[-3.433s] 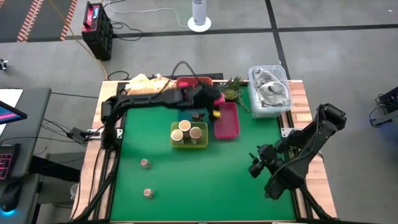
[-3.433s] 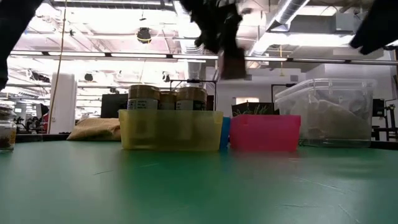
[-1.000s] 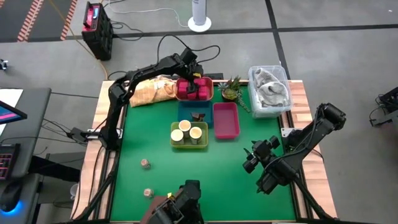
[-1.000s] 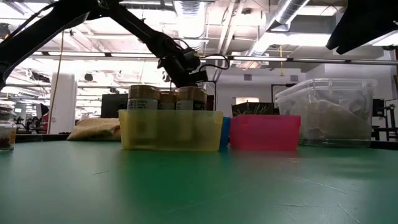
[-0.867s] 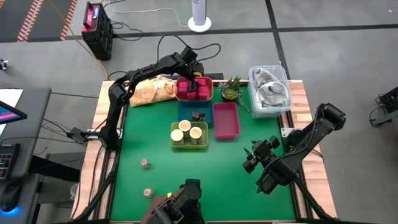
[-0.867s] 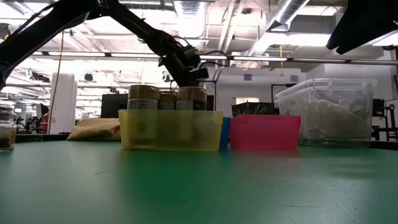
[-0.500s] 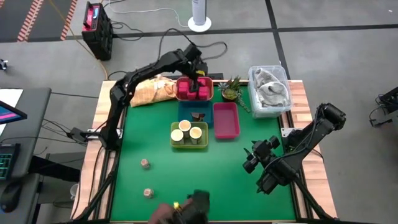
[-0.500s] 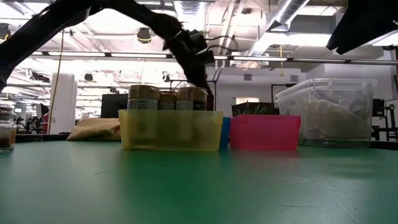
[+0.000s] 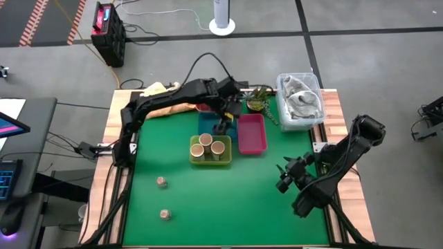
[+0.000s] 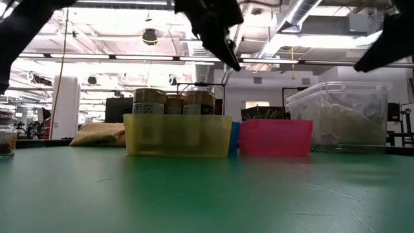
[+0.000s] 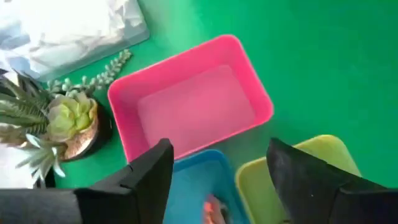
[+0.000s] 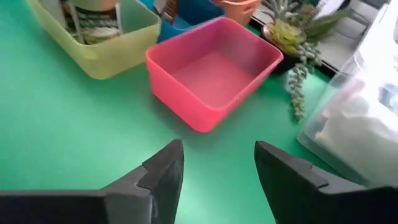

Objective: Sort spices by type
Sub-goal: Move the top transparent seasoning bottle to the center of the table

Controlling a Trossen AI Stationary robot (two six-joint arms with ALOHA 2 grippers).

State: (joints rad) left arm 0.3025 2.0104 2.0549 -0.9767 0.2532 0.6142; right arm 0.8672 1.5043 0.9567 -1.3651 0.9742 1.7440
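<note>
With our left pincer spread wide and empty above the blue tray, we should descend squarely over a loose brownish jar, the right pincer waiting open.

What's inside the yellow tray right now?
The yellow tray holds three round cream-topped jars, standing upright together. Its floor under them is covered. The left end effector hangs just beyond it, over the blue tray.
</note>
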